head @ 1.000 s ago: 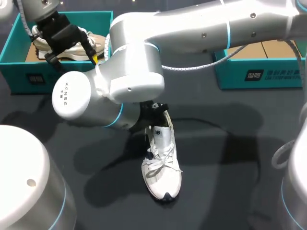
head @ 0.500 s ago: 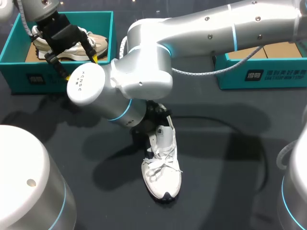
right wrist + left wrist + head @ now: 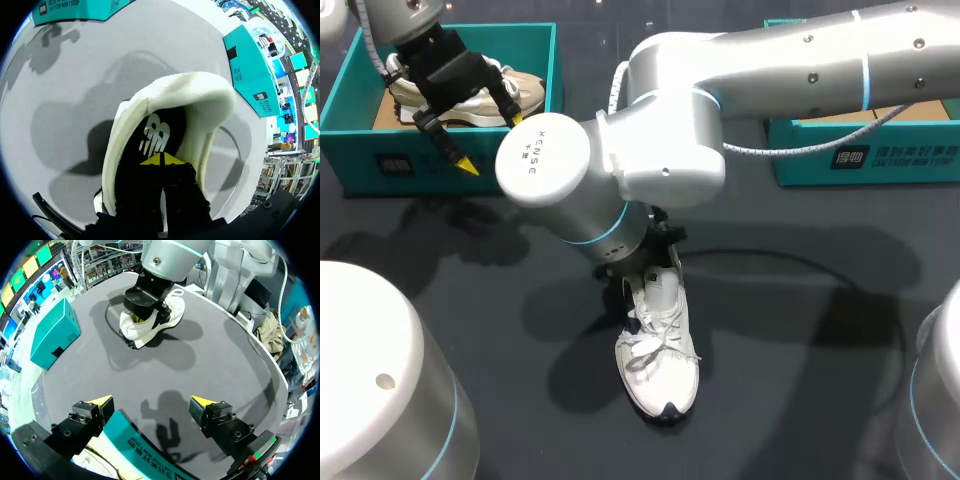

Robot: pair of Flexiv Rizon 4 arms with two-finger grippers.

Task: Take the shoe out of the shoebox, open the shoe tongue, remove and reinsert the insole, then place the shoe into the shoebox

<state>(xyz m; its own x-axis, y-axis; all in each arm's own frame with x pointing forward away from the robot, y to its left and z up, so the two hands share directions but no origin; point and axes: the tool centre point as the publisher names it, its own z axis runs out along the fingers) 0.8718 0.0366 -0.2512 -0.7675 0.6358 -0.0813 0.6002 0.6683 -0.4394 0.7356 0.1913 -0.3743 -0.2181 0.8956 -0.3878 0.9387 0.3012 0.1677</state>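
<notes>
Head view, left shoebox: teal, at 10 o'clock on the dark table; beige shoe inside.
Left gripper: over the near wall of the left shoebox, fingers spread wide, nothing between the yellow tips.
White shoe: on its sole near the table's middle, toe toward 6 o'clock, heel toward 12 o'clock, laces loose.
Right arm: entering from 2 o'clock, crossing past the middle, wrist directly above the heel opening.
Right shoebox: teal, at 2 o'clock, partly behind the right arm.
Left wrist view, left gripper: released; edge of the left shoebox under it, white shoe well ahead.
Right wrist view, right gripper: clenched, yellow tips pressed together inside the white shoe, resting on the black insole; grasp of the insole impossible to tell.
</notes>
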